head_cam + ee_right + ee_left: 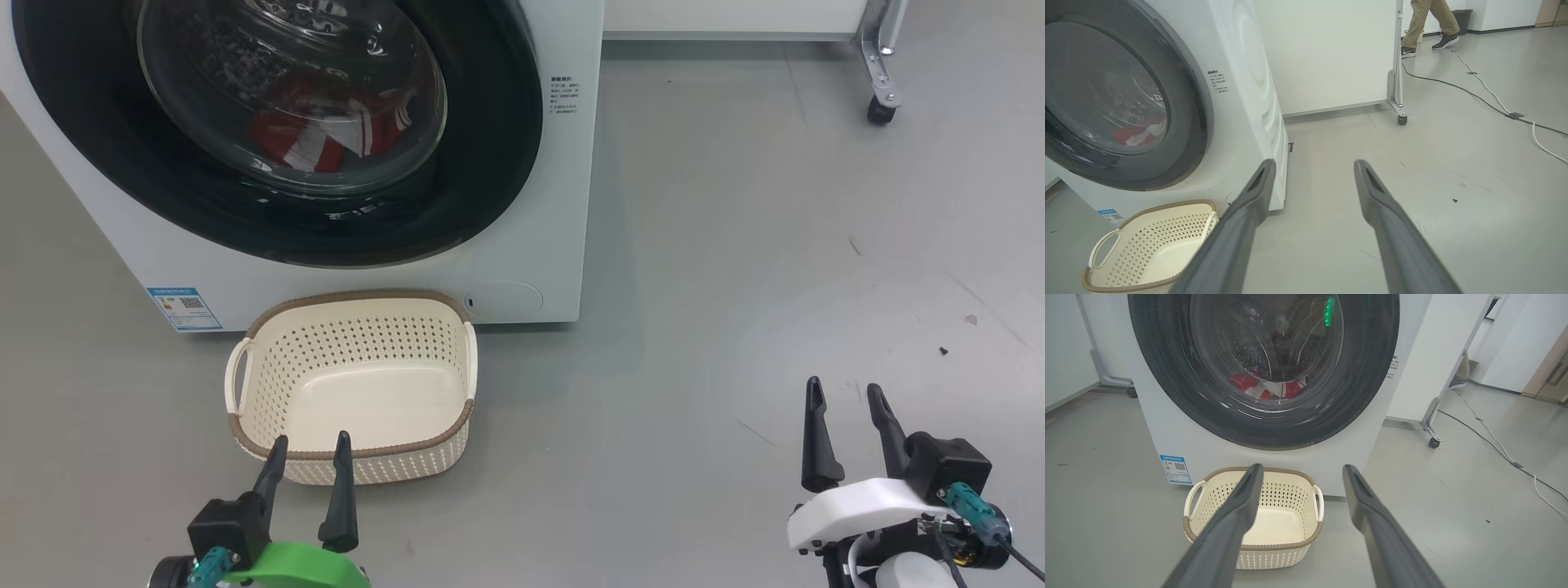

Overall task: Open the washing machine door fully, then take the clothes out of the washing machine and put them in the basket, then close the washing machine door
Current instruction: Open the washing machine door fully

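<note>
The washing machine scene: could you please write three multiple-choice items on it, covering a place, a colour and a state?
1. Where does the small cream perforated plastic basket stand relative to the large white front-loading washing machine? A on top of it; B inside its drum; C on the grey floor before it.
2. What colour are the crumpled clothes behind the glass? A blue; B red and white; C green.
3. How is the round glossy black door? A shut; B swung wide open; C taken off.
Answers: 1 C, it sits at the machine's foot; 2 B, red cloth with white shows through the window; 3 A, it lies flat against the front.
</note>
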Controlling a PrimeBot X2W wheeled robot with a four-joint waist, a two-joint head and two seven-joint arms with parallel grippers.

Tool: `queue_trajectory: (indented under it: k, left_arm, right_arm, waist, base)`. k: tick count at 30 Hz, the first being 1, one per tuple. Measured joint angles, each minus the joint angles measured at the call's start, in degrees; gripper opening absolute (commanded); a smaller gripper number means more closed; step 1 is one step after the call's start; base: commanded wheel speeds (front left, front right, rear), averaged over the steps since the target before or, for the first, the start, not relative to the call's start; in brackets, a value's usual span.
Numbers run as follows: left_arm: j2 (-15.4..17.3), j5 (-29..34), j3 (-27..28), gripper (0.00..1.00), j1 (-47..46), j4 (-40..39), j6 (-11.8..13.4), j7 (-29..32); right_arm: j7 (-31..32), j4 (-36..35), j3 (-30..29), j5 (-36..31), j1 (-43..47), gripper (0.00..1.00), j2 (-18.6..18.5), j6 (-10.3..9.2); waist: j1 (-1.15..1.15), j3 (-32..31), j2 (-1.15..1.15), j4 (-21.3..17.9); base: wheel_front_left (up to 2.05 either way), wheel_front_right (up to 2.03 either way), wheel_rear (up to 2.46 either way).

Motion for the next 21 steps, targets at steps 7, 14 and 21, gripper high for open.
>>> queue_trajectory:
  k: [7, 14, 21]
  left_arm:
    - [0.01, -0.71, -0.49, 1.0, -1.03, -0.54, 0.0, 0.0]
    - [0.01, -1.0, -1.12, 1.0, -2.9, -2.02, 0.0, 0.0]
    - [0.01, -1.08, -2.71, 1.0, -5.15, -3.32, -0.01, 0.0]
  right_arm:
    - [0.0, -2.33, -1.04, 0.2, -1.32, 0.0, 0.03, 0.54]
    - [0.02, -3.14, -2.12, 5.53, -4.65, 0.0, 0.22, 3.11]
    - [4.19, -4.35, -4.54, 15.62, -12.19, 0.0, 0.37, 5.24]
  waist:
    - [0.0, 1.81, 0.0, 1.07]
    - [0.0, 4.67, 0.0, 2.27]
    - [0.0, 8.54, 0.0, 3.63]
  base:
    - [0.0, 0.0, 0.0]
    - [0.0, 0.0, 0.0]
    - [0.0, 0.0, 0.0]
